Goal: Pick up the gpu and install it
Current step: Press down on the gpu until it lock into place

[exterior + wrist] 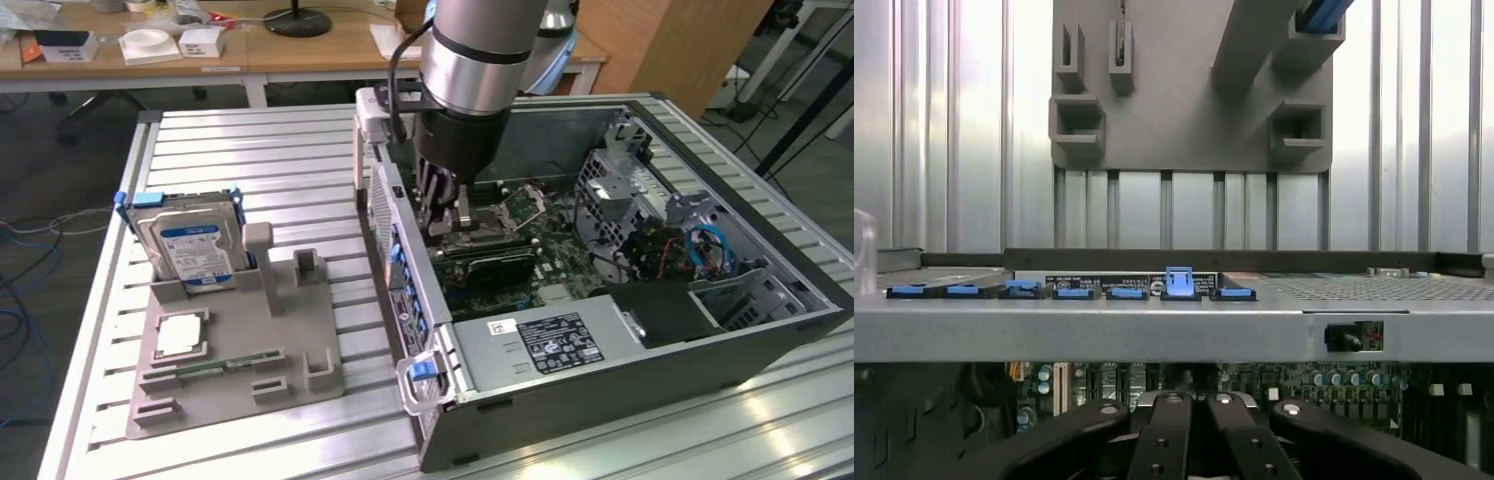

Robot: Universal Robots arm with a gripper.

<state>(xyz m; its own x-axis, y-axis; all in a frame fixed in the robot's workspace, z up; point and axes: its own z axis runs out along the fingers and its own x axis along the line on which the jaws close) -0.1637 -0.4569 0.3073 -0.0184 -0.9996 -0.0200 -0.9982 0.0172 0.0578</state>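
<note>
Robot arm reaching down into an open computer case [747, 340], pincer [447, 222] closed tight just above the motherboard, fingers [1164, 440] together, gpu [497, 262] a dark slab lying to the front right of the pincer, in plain view, grey parts stand [254, 360] with hard drive [187, 245] well apart outside the case wall.

FREE: open top of the computer case [747, 250], slatted counter [214, 150] beside the grey holder [287, 350] | BLOCKED: tool [447, 215] sits jaws together down in the case by its rear wall [400, 250]; drive cage [627, 185], power supply [547, 345] crowd the board.
</note>
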